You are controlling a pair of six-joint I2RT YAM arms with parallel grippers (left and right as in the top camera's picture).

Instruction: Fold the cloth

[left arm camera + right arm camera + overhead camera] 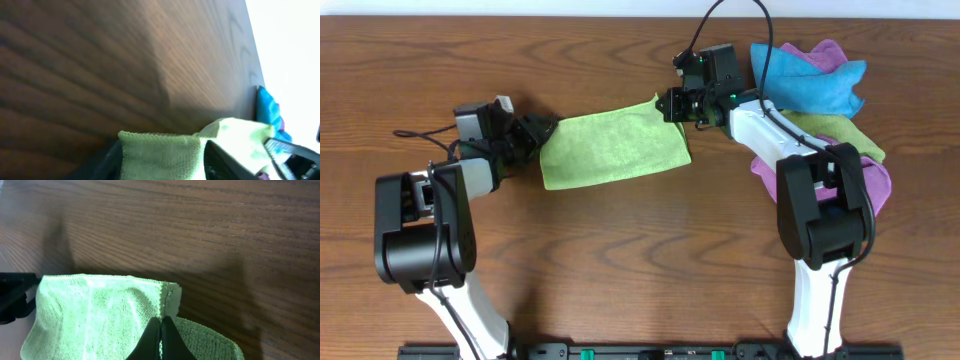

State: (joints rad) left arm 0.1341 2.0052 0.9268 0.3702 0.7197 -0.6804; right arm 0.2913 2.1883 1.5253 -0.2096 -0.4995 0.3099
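Nearest the bottom edge of the overhead frame, the left arm (425, 235) and the right arm (825, 215) are seen rising from lower left and lower right, with the wooden table (620, 265) between them. Further up, mid-frame, the cloth (612, 148) is spread on the wood. There's just the one, with its long axis running left to right and tipped up a bit toward the right. Both short ends are covered: the left gripper (533, 131) is parked right at the left edge and the right gripper (672, 104) at the upper right corner, so neither arm is really nearer. In the right wrist view the fingers (153, 342) are pressed together with the hemmed corner pinched between them. A second layer is showing underneath, so it's probably been doubled once already. The left one is murkier — only one dark finger (225, 162) is caught at the bottom of its wrist view beside the cloth's edge, but the fingers are still apart. Farthest back, upper right, a heap of spares is piled: one blue cloth (805, 80), one olive cloth (840, 128), and purple cloth (832, 55) in two patches, maybe one piece or two. For the next fold, one short end would likely be carried along that long axis onto the other.
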